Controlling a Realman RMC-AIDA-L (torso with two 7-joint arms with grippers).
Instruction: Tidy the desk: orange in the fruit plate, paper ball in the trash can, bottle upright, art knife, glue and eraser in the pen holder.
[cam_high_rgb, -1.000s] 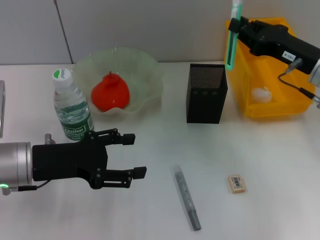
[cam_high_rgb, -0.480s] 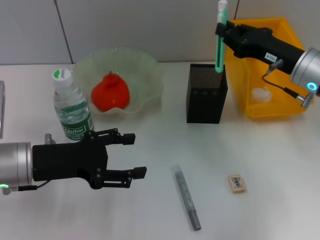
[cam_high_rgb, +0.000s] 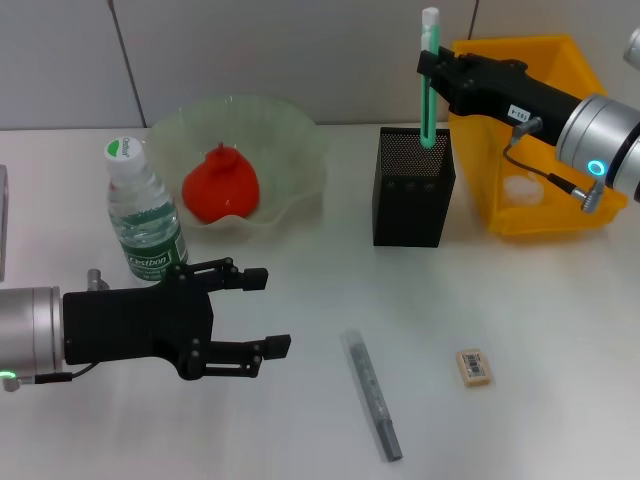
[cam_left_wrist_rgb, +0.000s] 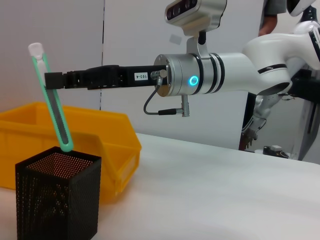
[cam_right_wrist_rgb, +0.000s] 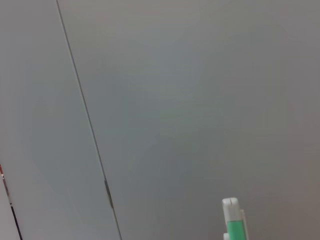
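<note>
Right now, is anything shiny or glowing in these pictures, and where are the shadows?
Head view: a blue ring glows on the right arm; the bowl rim glints; the holder casts a soft shadow on the table. Left wrist view: the same ring glows, with soft shading beside the yellow bin. Right wrist view: flat grey wall, no glare.

Bottle (cam_high_rgb: 143, 211) left of plate (cam_high_rgb: 290, 130); holder (cam_high_rgb: 412, 187) right.

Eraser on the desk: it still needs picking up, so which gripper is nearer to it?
Right, narrowly. The right gripper is behind the eraser, up over the pen holder, holding the green art knife. The left gripper hovers across the desk, beyond the grey stick.
</note>
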